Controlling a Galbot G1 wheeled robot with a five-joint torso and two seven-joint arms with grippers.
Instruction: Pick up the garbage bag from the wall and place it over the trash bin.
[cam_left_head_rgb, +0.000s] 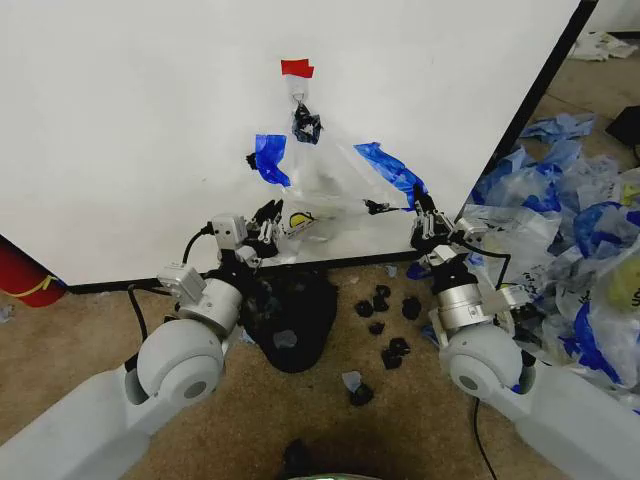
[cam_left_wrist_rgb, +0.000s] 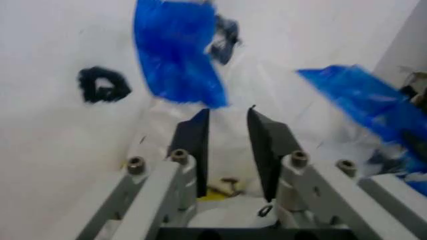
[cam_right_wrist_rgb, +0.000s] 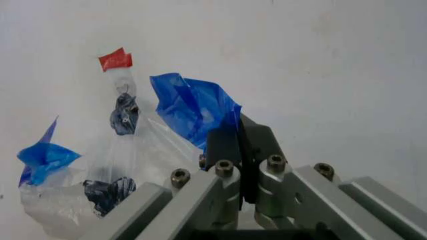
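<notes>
1. Two grippers are flanking the garbage bag, hanging mid-frame on the wall.
2. Left gripper, fingers spread, is straddling limp, slippery film.
3. Right gripper is pinching the blue handle, probably the surest hold.

Brown carpet floor, heaped blue-and-white bags right, red object left
</notes>
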